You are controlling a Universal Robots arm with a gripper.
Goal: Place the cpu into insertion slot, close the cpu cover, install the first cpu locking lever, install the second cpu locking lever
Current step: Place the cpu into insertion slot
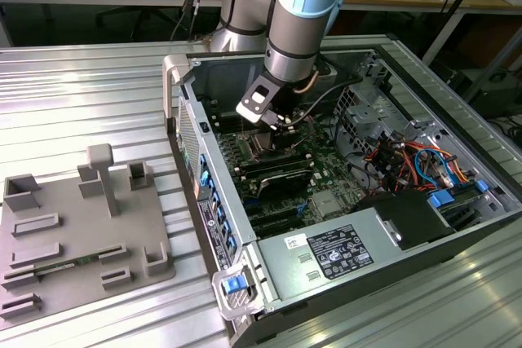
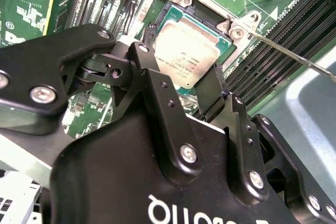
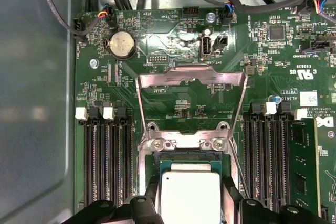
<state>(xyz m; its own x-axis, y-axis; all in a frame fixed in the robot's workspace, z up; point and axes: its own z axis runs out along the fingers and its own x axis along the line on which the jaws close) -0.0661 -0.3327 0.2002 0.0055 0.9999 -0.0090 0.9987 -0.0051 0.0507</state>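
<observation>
The cpu (image 2: 186, 51) (image 3: 190, 195), a small square chip with a silver-grey top, sits between the black fingers (image 2: 144, 56) of my gripper (image 2: 181, 66) (image 3: 190, 190), which is shut on it. It hangs level right over the insertion slot (image 2: 176, 11) (image 3: 184, 156), whose dark rim shows around it; I cannot tell whether it touches. The cpu cover (image 3: 173, 78) stands swung open beyond the slot. A thin wire locking lever (image 2: 294, 56) sticks out free beside the slot. In the exterior view my gripper (image 1: 277, 124) reaches down into the open computer case over the green motherboard (image 1: 281, 160).
Long black memory slots (image 3: 105, 156) flank the socket on both sides. A coin battery (image 3: 122, 44) and cables lie beyond it. A power supply (image 1: 342, 254) and bundled wires (image 1: 416, 160) fill the case's near and right parts. A grey fixture plate (image 1: 81, 234) lies at the exterior view's left.
</observation>
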